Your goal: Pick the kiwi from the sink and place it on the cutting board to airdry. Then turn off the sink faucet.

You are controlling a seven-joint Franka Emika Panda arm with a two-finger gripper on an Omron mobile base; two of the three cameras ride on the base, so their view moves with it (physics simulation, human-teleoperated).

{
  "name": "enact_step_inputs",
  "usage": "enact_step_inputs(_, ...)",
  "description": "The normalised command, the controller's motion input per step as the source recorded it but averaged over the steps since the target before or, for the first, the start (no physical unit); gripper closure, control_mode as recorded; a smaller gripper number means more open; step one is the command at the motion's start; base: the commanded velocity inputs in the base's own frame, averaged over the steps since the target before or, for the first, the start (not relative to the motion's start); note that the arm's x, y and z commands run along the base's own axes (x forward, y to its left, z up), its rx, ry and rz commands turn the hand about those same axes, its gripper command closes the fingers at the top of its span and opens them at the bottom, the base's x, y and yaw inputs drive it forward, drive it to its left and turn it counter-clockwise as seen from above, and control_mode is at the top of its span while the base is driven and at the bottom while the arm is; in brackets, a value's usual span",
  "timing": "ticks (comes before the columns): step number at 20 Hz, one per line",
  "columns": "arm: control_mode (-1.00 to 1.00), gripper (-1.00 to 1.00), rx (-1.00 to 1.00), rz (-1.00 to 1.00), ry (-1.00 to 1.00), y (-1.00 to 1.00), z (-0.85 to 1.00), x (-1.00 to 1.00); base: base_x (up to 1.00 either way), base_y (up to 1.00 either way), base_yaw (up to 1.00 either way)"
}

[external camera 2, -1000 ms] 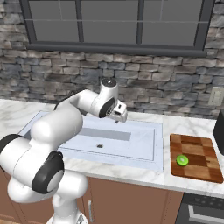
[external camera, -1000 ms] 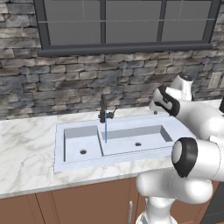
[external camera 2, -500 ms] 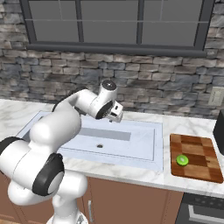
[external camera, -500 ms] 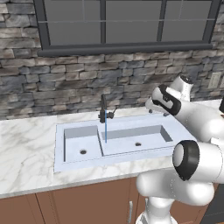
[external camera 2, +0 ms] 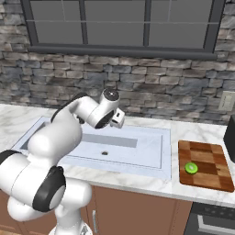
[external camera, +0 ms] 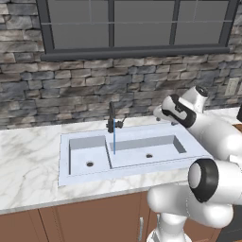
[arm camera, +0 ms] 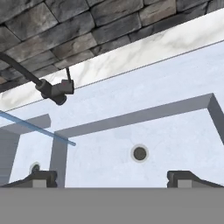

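The kiwi (external camera 2: 191, 168), small and lime green, lies on the checkered wooden cutting board (external camera 2: 209, 163) on the counter right of the sink (external camera 2: 142, 153). The dark sink faucet (external camera: 112, 121) stands at the back rim of the pale sink (external camera: 142, 142), and a thin blue stream of water (external camera: 114, 142) falls from it. My gripper (external camera: 162, 113) hovers over the larger basin's back right part, open, with nothing between its fingers. In the hand view my gripper (arm camera: 111, 178) looks at the faucet (arm camera: 52, 91), its small lever (arm camera: 68, 85) and the stream (arm camera: 39, 129).
A stone wall and a dark-framed window rise behind the marble counter (external camera: 28, 160). Each basin has a drain hole (arm camera: 139, 153). A wall outlet (external camera 2: 226, 101) sits above the board, and a dark object (external camera 2: 230, 137) stands at the right edge.
My hand has drifted a little to the left over the sink, toward the faucet. It stays open. The kiwi, board and water stream are unchanged.
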Motion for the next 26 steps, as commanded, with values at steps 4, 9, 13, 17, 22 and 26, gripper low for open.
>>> enact_step_inputs(4,-1.0,-1.0,0.06,0.0,-0.1,0.2,0.0,0.08,0.0,0.0,0.0)
enact_step_inputs(9,-1.0,-1.0,0.06,0.0,-0.03,0.21,0.0,0.16,0.0,0.0,0.0)
enact_step_inputs(13,-1.0,-1.0,0.04,0.0,0.01,0.18,-0.02,0.3,0.0,0.0,0.0)
enact_step_inputs(17,-1.0,-1.0,0.03,0.0,0.02,0.16,-0.02,0.31,0.0,0.0,0.0)
enact_step_inputs(22,-1.0,-1.0,0.01,0.0,0.0,0.19,-0.06,0.24,0.0,0.0,0.0)
enact_step_inputs(26,-1.0,-1.0,0.0,0.0,0.0,0.14,-0.08,0.18,0.0,0.0,0.0)
